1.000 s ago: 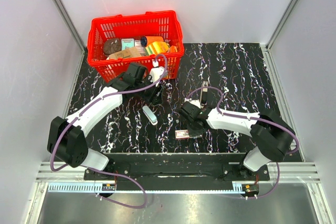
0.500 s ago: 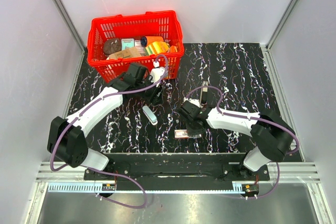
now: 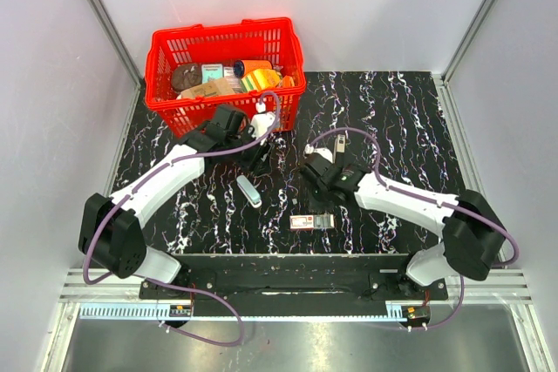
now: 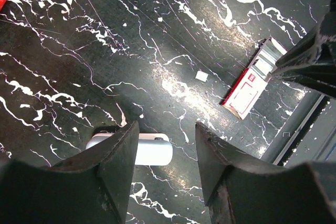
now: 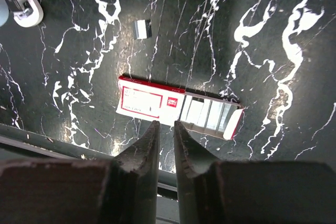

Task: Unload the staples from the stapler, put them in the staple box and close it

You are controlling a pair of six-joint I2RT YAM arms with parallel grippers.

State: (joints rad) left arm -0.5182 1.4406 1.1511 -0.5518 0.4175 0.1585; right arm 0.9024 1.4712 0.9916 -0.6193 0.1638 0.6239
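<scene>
Top view: the stapler [image 3: 338, 149] seems to lie on the desk [image 3: 410, 128] just in front of the left hand, its long axis pointing away from the bases. The right hand is farther off.
Left wrist: fingers [image 4: 118, 156] spread, empty, stapler below.
Right wrist: fingers [image 5: 144, 148] nearly pressed together, empty, stapler partly in view.

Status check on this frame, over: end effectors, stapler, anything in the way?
Left end effector open above pale oblong. Right end effector nearly shut, empty, over open staple box. Stapler lies untouched below left end effector.
</scene>
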